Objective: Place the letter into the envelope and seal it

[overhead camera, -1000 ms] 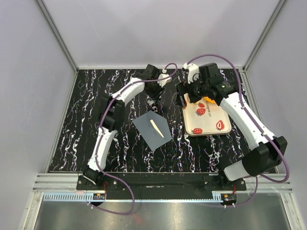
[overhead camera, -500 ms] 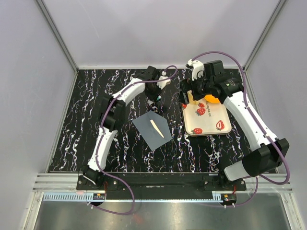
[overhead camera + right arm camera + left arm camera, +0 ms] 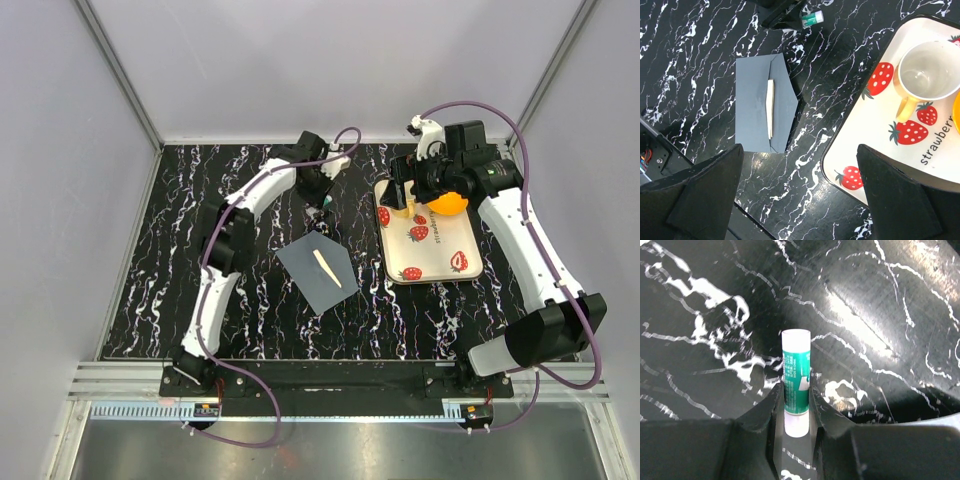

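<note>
The dark slate-grey envelope (image 3: pixel 318 270) lies flat mid-table, its flap open. A thin beige strip of the letter (image 3: pixel 327 268) shows at the flap seam; the rest of the letter is hidden inside. Both also show in the right wrist view: the envelope (image 3: pixel 757 112) and the letter strip (image 3: pixel 770 107). My left gripper (image 3: pixel 326 196) is behind the envelope, shut on a green-and-white glue stick (image 3: pixel 796 382), which also shows in the right wrist view (image 3: pixel 813 18). My right gripper (image 3: pixel 800 200) is open and empty, high above the tray's left edge.
A cream strawberry-printed tray (image 3: pixel 455 275) lies right of the envelope, and shows in the right wrist view (image 3: pixel 875 150). It holds a yellow-handled mug (image 3: pixel 925 70) and an orange (image 3: pixel 445 203). Grey walls enclose the black marbled table.
My right arm has risen and drawn back to the right, uncovering the mug on the tray. My left gripper has shifted slightly toward the back with the glue stick. The envelope has not moved.
</note>
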Controlling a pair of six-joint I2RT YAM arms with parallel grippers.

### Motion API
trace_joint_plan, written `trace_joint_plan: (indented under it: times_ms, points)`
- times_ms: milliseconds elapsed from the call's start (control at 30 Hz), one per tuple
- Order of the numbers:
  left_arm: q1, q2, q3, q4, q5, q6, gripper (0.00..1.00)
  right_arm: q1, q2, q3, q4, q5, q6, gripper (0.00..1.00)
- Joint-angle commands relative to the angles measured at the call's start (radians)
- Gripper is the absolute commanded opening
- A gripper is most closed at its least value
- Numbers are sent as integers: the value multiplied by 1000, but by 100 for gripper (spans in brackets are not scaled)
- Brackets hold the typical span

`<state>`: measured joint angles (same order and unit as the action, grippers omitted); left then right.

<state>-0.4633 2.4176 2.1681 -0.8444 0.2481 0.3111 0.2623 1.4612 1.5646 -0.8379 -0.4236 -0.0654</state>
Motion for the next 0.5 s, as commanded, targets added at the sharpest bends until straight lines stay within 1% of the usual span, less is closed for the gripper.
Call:
trace_joint_plan:
  times_ms: [0,167,267,300,367,400,467]
  points:
    - [9,-152,-77,5,-101,17,0,-8,-30,41,0,-43,16,100]
    - [66,-228,-201,-15,-136,40,0,-11,-41,26,-1,-47,18,100]
    - [97,-300,-307,-25,-139,52,0,-11,-42,20,-1,-52,18,100]
    - [101,-320,-373,-25,-148,55,0,-11,-41,20,0,-53,19,100]
    - [118,-383,-441,-27,-152,65,0,-11,-39,18,-1,-58,24,100]
    - [123,-400,-500,-25,-156,66,0,-11,-39,17,0,-61,26,100]
    - [136,-445,-556,-19,-174,80,0,-11,-36,20,-1,-64,27,100]
